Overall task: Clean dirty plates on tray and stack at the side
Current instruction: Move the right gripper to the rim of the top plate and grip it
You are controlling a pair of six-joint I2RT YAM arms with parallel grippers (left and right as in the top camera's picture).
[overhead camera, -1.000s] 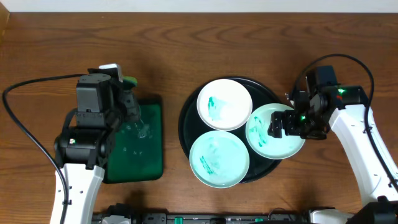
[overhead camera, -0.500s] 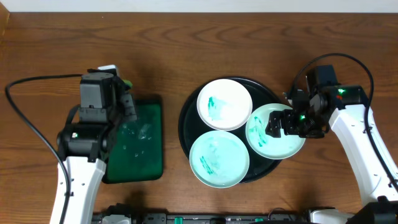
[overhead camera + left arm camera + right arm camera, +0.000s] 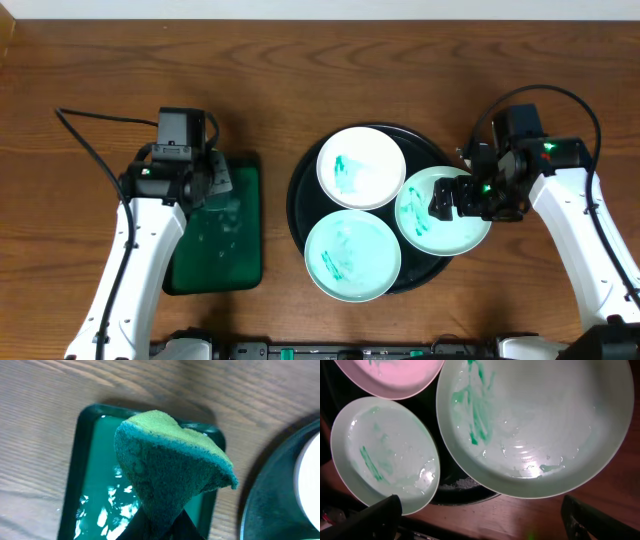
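Observation:
My left gripper [image 3: 214, 184] is shut on a green sponge [image 3: 170, 467] and holds it above the green water tray [image 3: 215, 262], which also shows in the left wrist view [image 3: 87, 490]. A round black tray [image 3: 298, 208] holds three plates smeared with green: a white plate [image 3: 360, 167], a mint plate [image 3: 352, 256] at the front and a mint plate [image 3: 445, 225] at the right. My right gripper [image 3: 447, 203] is open and empty over the right mint plate [image 3: 535, 425]. The front mint plate [image 3: 385, 455] and the white plate [image 3: 395, 372] also show in the right wrist view.
The black tray's rim [image 3: 270, 505] lies just right of the green tray in the left wrist view. Brown wooden table [image 3: 90, 70] surrounds both trays. A black cable [image 3: 100, 117] loops above the left arm.
My left arm has swung round and shifted right and back, keeping the sponge over the green tray. The right arm and the plates have not moved.

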